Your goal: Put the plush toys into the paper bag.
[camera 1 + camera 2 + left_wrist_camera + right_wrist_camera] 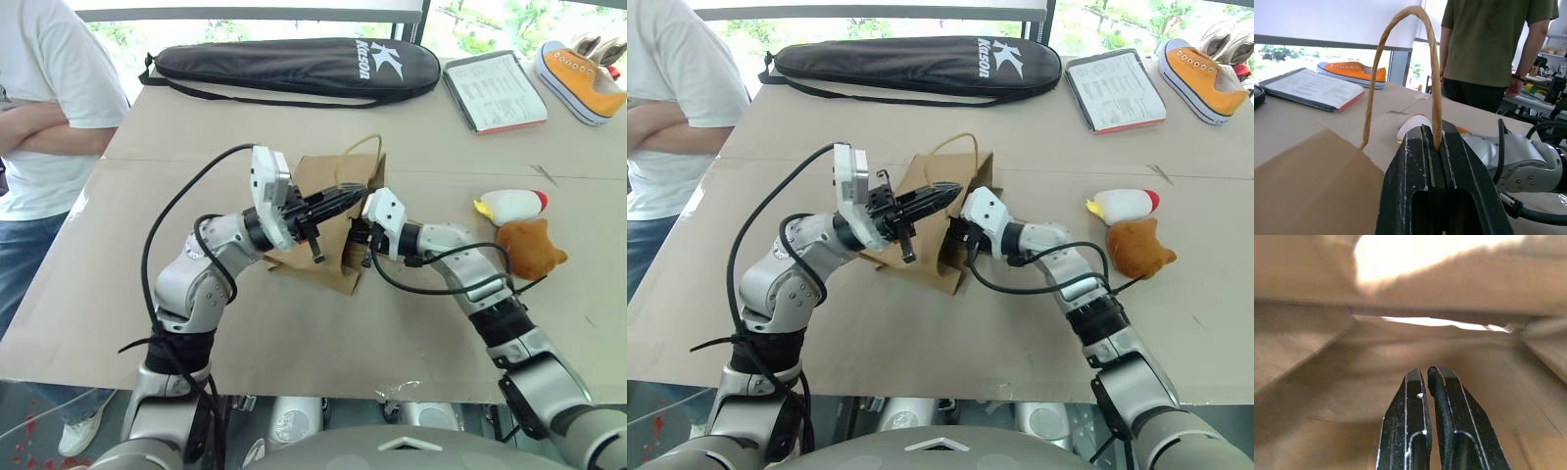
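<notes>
the left gripper (1436, 147) reaches sideways and pinches one handle (1400, 58) of the one paper bag (328, 230) mid-table. the right gripper (1427, 377), fingers together, seems to poke inside, holding nothing. two plush toys (519, 230) lie to the right.

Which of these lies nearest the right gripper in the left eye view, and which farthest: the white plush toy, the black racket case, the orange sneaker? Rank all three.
Measured from the right gripper, at the paper bag:
1. White plush toy, on the robot's right, beside the brown plush.
2. Black racket case, along the table's far edge.
3. Orange sneaker, at the far right corner.
</notes>
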